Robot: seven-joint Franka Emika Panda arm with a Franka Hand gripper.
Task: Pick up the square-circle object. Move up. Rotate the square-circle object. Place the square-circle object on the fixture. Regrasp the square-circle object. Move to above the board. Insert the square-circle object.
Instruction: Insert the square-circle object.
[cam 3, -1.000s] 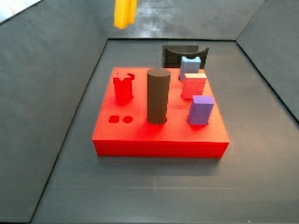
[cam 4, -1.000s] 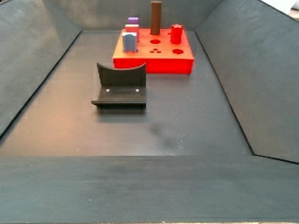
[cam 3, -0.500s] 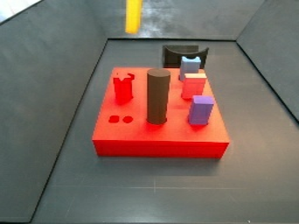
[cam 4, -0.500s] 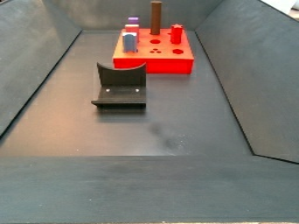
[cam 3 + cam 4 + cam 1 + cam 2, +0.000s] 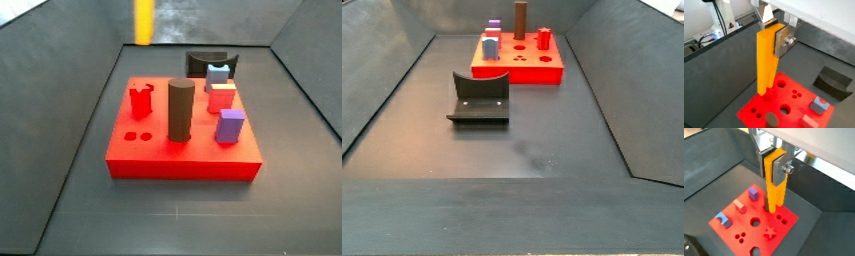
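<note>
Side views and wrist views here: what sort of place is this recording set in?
Probably a real peg-insertion test cell. Plain grey walls slope around a bare floor holding only the red board and black fixture. In both wrist views the gripper hangs above the board, shut on the square-circle object.

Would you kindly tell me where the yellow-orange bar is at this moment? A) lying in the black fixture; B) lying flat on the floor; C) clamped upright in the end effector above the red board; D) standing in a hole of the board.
C: in both wrist views the end effector grips the square-circle object near its top, hanging upright above the board, clear of the fixture.
</note>
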